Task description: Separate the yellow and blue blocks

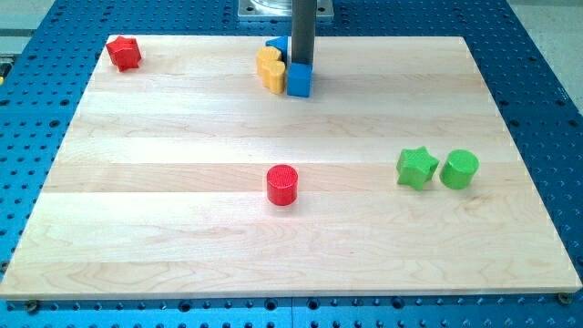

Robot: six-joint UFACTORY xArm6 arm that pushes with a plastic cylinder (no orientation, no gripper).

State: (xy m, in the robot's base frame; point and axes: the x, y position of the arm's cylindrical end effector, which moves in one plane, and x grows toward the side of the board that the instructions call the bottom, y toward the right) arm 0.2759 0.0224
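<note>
A yellow block (270, 69) of rounded, lobed shape lies near the view's top centre. A blue cube (299, 80) touches its right side. A second blue block (277, 45) shows partly behind them, its shape unclear. My tip (301, 63) ends just behind the blue cube, at its top edge, right of the yellow block. The yellow block hides part of the far blue block.
A red star-like block (123, 52) lies at the top left corner of the wooden board (182, 228). A red cylinder (282, 185) stands at the centre. A green star (417, 168) and a green cylinder (459, 169) sit together at the right.
</note>
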